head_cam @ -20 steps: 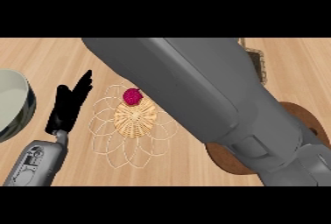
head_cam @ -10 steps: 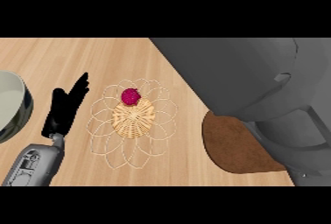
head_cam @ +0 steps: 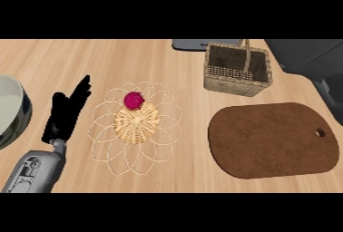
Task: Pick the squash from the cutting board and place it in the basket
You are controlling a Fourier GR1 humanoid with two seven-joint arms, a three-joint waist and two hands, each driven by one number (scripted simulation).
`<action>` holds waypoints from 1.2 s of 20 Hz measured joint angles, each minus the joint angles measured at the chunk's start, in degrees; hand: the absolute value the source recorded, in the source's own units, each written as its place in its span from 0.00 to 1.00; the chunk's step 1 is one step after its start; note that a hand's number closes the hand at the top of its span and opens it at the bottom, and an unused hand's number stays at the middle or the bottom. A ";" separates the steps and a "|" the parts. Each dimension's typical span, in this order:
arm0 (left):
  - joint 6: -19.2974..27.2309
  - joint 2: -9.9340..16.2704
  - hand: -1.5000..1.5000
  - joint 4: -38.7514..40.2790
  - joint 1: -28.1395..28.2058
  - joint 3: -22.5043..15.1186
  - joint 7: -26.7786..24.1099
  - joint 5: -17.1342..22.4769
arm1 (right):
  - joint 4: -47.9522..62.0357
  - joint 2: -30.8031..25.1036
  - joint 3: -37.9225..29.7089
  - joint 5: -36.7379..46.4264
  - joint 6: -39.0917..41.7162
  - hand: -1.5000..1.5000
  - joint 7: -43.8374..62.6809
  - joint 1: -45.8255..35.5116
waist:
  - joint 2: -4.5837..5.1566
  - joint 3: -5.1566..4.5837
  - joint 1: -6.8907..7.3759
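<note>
- The left hand (head_cam: 66,115) shows near the counter's (head_cam: 174,176) left edge, fingers straight and relaxed, pointing toward the far edge, holding nothing; its grey forearm (head_cam: 35,170) comes in from the near left corner.
- The right hand itself cannot be seen; only a grey arm part (head_cam: 311,59) shows at the far right corner, so its fingers cannot be told.
- The squash (head_cam: 134,99), a small magenta piece, lies in the basket (head_cam: 137,129), a flat wire one with petal-like loops and a woven middle; the squash sits at the far end of that woven middle.
- The basket lies just beside the left hand, toward the counter's left half.
- The cutting board (head_cam: 271,138), brown with a hole at its right end, lies near the right edge with nothing on it.
- A woven box with a handle (head_cam: 237,68) stands by the far edge, beyond the cutting board.
- A pale bowl (head_cam: 12,111) is cut by the left edge.
</note>
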 measured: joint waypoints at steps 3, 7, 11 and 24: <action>-0.04 -0.17 0.50 -0.39 0.98 0.13 -0.33 -0.07 | 1.39 -2.13 0.67 1.22 1.86 1.00 -1.57 1.74 | -0.12 0.04 -0.20; -0.13 -0.54 0.50 0.48 1.06 0.52 -1.14 -0.33 | 1.59 -5.24 0.44 1.93 2.70 1.00 -4.97 4.17 | -0.15 0.08 -0.55; -0.21 -0.58 0.50 -0.24 1.37 0.89 -0.61 -0.41 | 0.37 -8.28 -0.35 1.64 3.08 1.00 -11.06 8.37 | -0.28 0.11 -0.77; -1.20 -0.89 0.50 0.38 0.80 2.00 -0.49 -1.29 | -1.63 -10.42 -4.38 0.26 2.33 1.00 -19.50 18.11 | -0.27 0.12 -0.83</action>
